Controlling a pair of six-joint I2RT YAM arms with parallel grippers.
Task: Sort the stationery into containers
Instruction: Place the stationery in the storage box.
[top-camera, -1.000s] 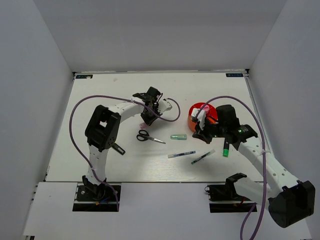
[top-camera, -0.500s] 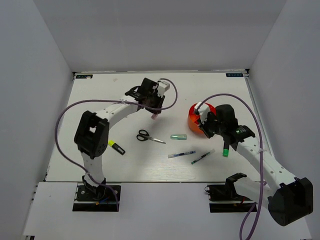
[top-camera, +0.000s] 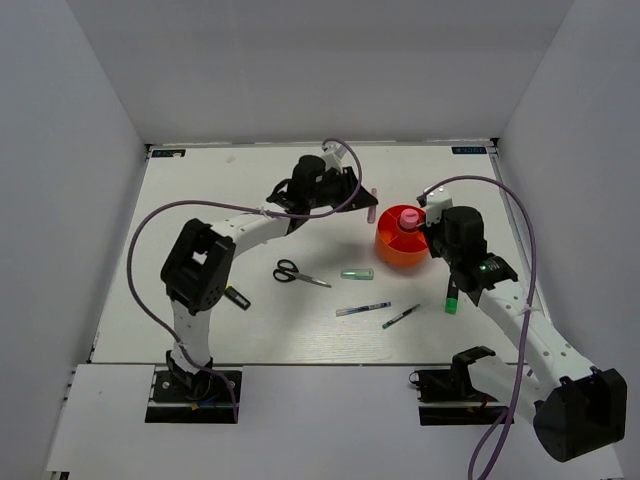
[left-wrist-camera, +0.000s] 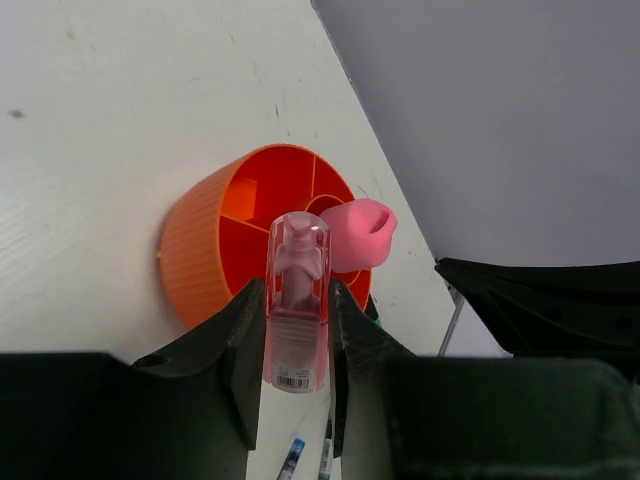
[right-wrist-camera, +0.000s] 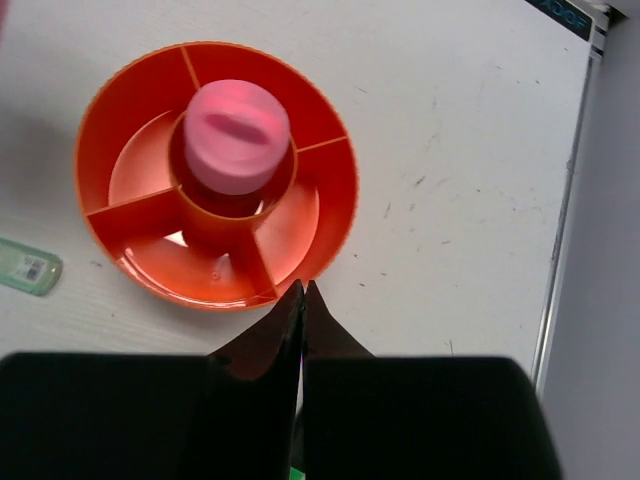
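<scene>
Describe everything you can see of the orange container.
The orange container is a low, round, glossy, plastic-looking cup standing upright on the white table, right of centre in the overhead view. Inside, a central round well is ringed by four compartments parted by thin radial walls. A pink-capped glue tube stands in the central well; the four outer compartments look empty. Its outer wall looks finely ribbed. Nothing else clearly touches it.

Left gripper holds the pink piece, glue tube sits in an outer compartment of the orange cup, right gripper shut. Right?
Not quite. The pink-capped glue tube stands in the centre compartment of the orange cup, not an outer one; the right wrist view shows it. The left gripper does hold the pink piece, and the right gripper is shut.
</scene>
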